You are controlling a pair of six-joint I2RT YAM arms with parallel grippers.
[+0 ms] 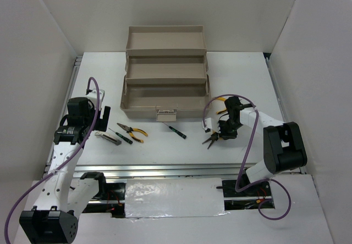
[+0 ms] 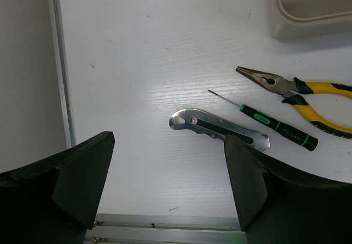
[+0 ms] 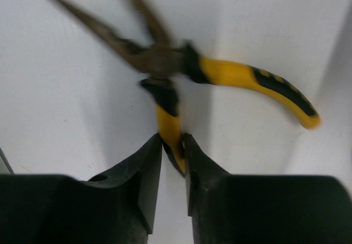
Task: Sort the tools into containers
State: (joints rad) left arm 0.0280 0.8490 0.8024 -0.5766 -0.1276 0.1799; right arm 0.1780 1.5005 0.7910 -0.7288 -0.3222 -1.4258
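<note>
Tabletop's left rail runs beside the wide-apart left gripper; right gripper clamps pliers.

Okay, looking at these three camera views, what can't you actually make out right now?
- Right wrist view: the held pliers in the right gripper are motion-blurred, so tip detail is lost.
- Top view: the gripper covers most of them; lifted or resting, cannot tell.
- Left wrist view: the loose pliers have handles running off the right edge, and only a corner of the toolbox shows.
</note>
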